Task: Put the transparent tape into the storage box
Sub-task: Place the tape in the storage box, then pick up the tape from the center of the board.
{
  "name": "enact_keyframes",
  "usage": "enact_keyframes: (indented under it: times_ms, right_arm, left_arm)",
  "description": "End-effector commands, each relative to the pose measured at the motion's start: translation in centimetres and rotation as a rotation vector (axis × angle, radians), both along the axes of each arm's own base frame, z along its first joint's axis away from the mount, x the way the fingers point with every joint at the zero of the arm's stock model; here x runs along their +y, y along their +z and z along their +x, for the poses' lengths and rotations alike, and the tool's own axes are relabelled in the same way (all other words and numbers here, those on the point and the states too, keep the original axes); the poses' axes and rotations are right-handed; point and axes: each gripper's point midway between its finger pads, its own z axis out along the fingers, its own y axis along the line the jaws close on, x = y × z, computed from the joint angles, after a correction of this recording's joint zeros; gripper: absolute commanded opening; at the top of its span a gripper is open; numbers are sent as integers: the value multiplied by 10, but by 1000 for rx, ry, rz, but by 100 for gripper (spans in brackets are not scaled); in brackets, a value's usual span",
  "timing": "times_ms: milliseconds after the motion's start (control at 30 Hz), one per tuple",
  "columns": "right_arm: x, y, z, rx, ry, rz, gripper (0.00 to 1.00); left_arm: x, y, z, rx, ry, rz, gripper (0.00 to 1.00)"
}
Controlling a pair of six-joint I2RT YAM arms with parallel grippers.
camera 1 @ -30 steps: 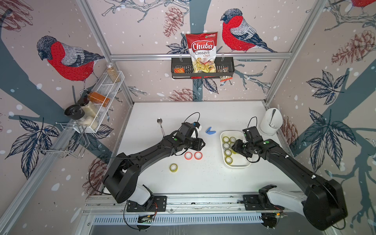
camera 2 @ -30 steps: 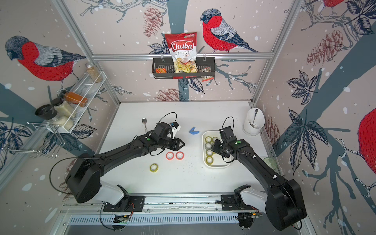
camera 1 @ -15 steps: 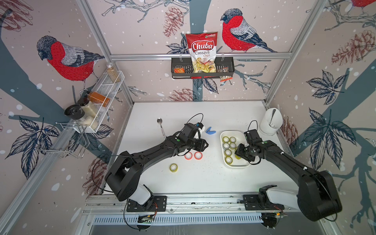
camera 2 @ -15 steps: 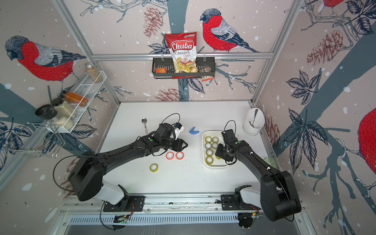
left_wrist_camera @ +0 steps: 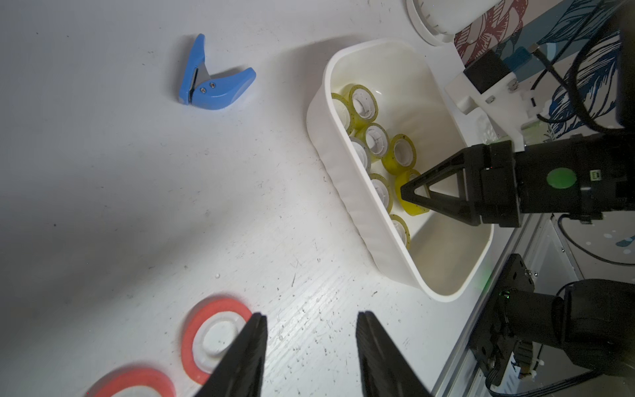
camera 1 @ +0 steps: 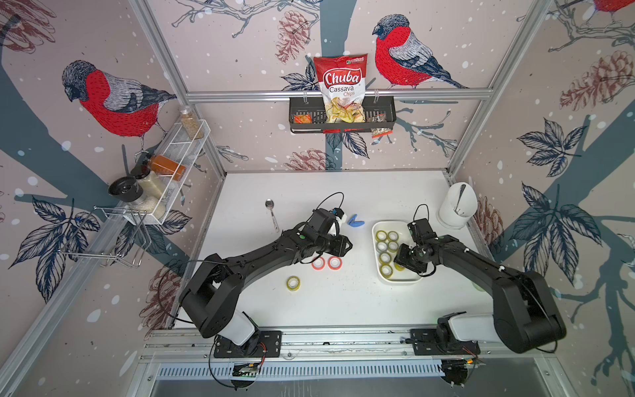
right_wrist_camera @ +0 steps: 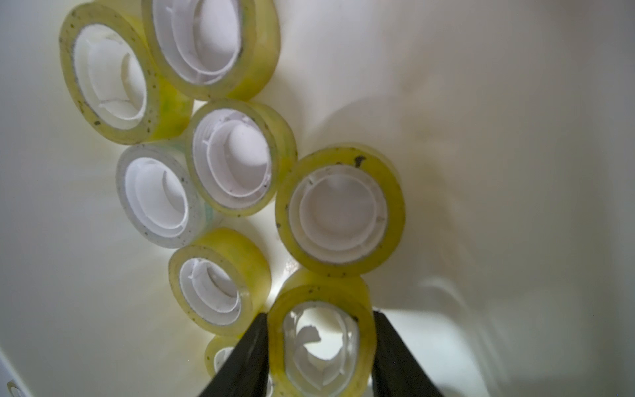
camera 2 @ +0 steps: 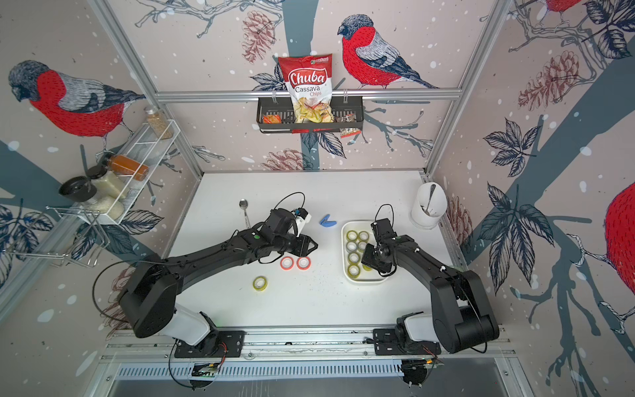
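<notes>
Since a second ago the right arm has lowered over the storage box (camera 1: pixel 400 280), and its right gripper (right_wrist_camera: pixel 319 343) now reaches down inside the tub instead of hovering above the rolls; the left arm has shifted only slightly. The right gripper's jaws stand on either side of a yellowish transparent tape roll (right_wrist_camera: pixel 321 340), pressing its outer faces, so it is gripping that roll. The roll seems to sit low in the box beside the others, though the wrist view is too close to tell whether it touches the floor. Seven more rolls lie inside the box, clustered along one long wall, most of them flat with white cores showing.

The left gripper (left_wrist_camera: pixel 311 347) hangs above the white table (camera 1: pixel 343 302) with its jaws parted and nothing between them, one finger just over the edge of a red tape roll (left_wrist_camera: pixel 216 338). A second red roll (camera 1: pixel 318 263) lies close to the first, with a small gap between them. One more yellowish roll (camera 1: pixel 293 283) rests alone on the table, well apart from the box. A blue tape cutter (left_wrist_camera: pixel 209 77) lies beyond the left gripper, near the box's far end.
</notes>
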Motion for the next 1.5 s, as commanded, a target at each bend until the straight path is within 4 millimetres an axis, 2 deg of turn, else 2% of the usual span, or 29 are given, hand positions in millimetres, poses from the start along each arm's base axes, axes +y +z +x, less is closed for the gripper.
enact_keyframes:
  times_ms: [0, 233, 400, 700, 900, 1133, 1333, 1467]
  right_arm:
    - [2, 2, 8, -21, 15, -2, 49]
    - [2, 7, 13, -35, 12, -7, 57]
    - [1, 17, 13, -56, 5, -6, 62]
    - [2, 64, 20, -203, 41, 7, 61]
    - [11, 81, 24, -246, 117, 15, 59]
    - [39, 91, 20, -263, 257, 30, 59]
    - [75, 100, 13, -287, 371, 57, 59]
    - [97, 97, 6, -280, 457, 53, 59]
  left_arm:
    - [-9, 10, 4, -33, -13, -42, 48]
    - [-8, 9, 4, -34, -12, -38, 48]
    - [-7, 12, 5, -42, -6, -39, 47]
    - [0, 25, 7, -81, 21, -32, 47]
    - [5, 22, 3, -67, 26, -22, 47]
    - [16, 27, 0, -47, 51, -58, 47]
    - [54, 27, 16, -9, 168, -85, 46]
    - [82, 27, 24, -9, 252, -78, 45]
